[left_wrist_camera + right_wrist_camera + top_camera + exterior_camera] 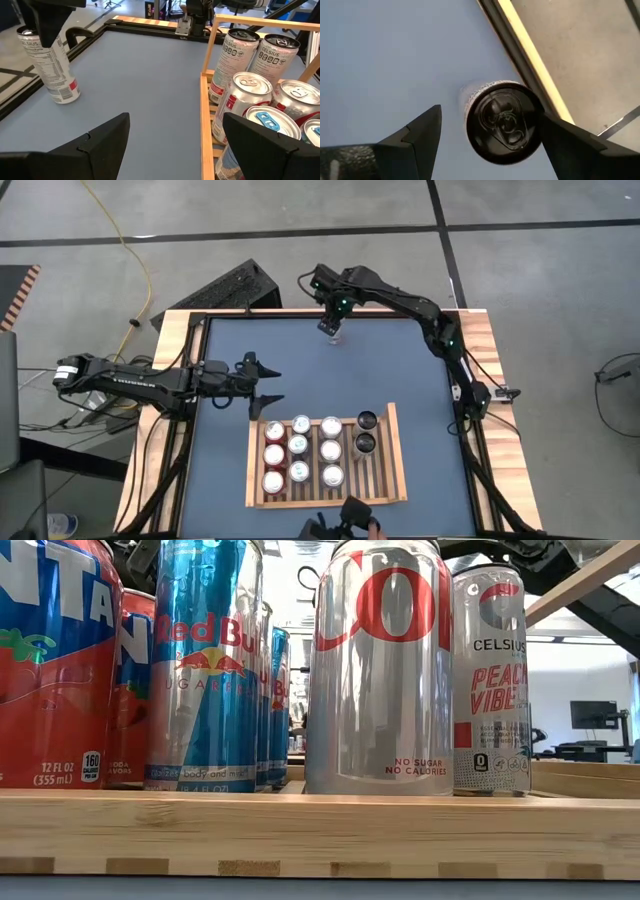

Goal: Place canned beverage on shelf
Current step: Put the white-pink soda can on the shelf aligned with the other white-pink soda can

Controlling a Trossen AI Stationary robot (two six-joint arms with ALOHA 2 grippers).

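A lone can [502, 121] is seen standing between the wide-spread fingers of the right gripper [331, 330], untouched, just beside the far edge of the blue surface [300, 370]. Open room lies toward the shelf [395, 455]. The left gripper [268, 383] is held open near the shelf.

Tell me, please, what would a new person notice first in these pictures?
First, the wooden shelf near the table's front edge, crowded with upright cans in neat rows. Next, a single can standing alone near the far edge of the blue table, with the right hand directly above it, fingers open on either side. The left hand hangs open behind the shelf's back left corner.
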